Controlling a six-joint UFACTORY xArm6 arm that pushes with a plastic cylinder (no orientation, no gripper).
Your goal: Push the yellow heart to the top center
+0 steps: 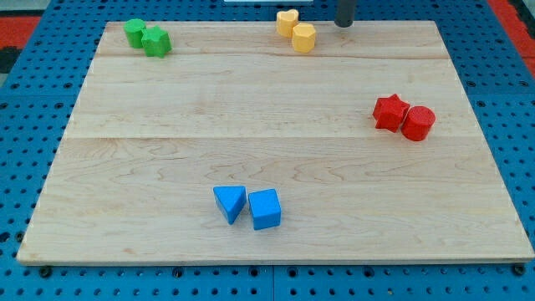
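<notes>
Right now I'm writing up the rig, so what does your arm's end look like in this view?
Only a short stretch of my rod shows: a dark grey, straight, smooth cylinder, with my tip at the view's top edge, right of the yellow blocks. No cables, markings or hand are visible; the rest of the arm is out of frame.

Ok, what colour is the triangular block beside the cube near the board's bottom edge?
Blue: the blue triangular block matches the blue cube, seen clearly in the camera view.
</notes>
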